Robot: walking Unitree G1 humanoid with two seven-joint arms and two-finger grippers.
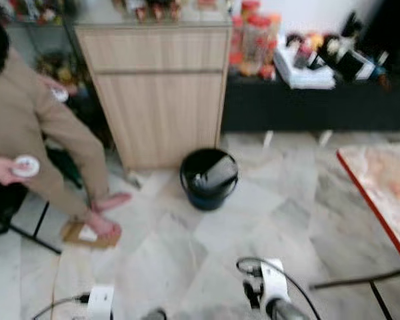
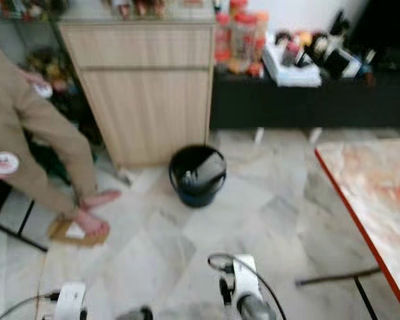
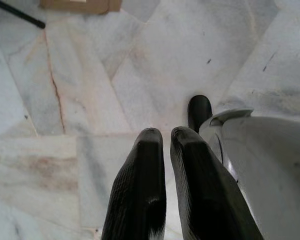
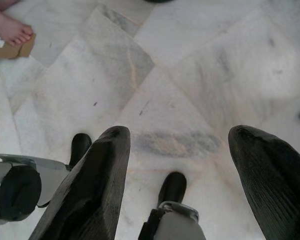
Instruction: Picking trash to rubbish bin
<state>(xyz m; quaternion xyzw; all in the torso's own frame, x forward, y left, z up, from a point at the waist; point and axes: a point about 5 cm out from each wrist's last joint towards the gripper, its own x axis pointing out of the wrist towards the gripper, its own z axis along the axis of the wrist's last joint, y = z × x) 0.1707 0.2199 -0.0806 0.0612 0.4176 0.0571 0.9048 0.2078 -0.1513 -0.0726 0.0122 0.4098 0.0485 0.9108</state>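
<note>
My main worry is the person [image 1: 33, 127] on my left: one bare foot [image 1: 101, 225] is planted on the flat piece of cardboard [image 1: 90, 235] that looks like the trash I am after, with the other foot just beside it. If I walk in and reach down now, I could strike a foot or an ankle, and the cardboard would not come free with weight on it. It also lies flat on smooth marble, so thin black fingers may skid off its edge instead of getting under it.

The bin [image 1: 209, 178] stands on the floor in front of the wooden cabinet [image 1: 157, 93], well apart from the cardboard and to its right, with something pale already inside. The head views are blurred, so I judge positions loosely.

Both arms hang low over bare floor. The left gripper [image 3: 162, 145] has its jaws clenched with nothing between them; the right gripper [image 4: 182, 150] has its jaws released and wide, also holding nothing.

Other hazards: a black chair leg [image 1: 33, 237] runs along the floor near the cardboard, and the red-edged desk [image 1: 387, 193] on my right narrows the route. The person holds a small white round thing [image 1: 25, 165] in one hand.
</note>
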